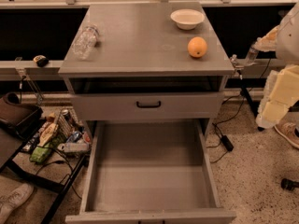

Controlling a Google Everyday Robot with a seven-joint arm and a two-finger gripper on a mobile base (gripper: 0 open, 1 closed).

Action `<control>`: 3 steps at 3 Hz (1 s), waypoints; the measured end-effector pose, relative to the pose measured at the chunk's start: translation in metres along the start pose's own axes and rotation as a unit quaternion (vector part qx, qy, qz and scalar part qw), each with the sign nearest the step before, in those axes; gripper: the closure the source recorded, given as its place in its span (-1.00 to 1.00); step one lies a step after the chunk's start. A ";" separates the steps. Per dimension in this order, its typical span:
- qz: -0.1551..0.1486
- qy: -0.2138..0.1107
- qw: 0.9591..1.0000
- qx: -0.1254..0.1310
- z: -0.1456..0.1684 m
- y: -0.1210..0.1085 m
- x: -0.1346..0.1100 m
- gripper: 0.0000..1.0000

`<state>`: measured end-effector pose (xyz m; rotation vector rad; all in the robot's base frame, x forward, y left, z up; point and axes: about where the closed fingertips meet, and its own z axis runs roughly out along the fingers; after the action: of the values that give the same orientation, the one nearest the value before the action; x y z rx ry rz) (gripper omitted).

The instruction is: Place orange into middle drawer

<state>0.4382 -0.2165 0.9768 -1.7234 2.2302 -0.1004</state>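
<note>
Orange not yet grasped, gripper [240,62] at the cabinet top's [140,41] edge.
The gripper is spread wide. The orange [197,46] sits near it, inward; the middle drawer [149,181] lies open below. I should descend centred over the fruit.

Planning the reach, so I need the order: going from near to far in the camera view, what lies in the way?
middle drawer, pulled open → grey drawer front with black handle → orange → white bowl. The claw sits off the cabinet's right edge, beside the orange.
</note>
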 end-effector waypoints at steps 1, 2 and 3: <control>0.000 0.000 1.000 0.000 0.000 0.000 0.000 -1.00; 0.030 -0.029 0.999 0.015 0.015 -0.019 0.005 -1.00; 0.078 -0.101 0.991 0.036 0.045 -0.054 0.004 -1.00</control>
<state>0.5008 -0.2285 0.9466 -1.4461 2.1740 0.0285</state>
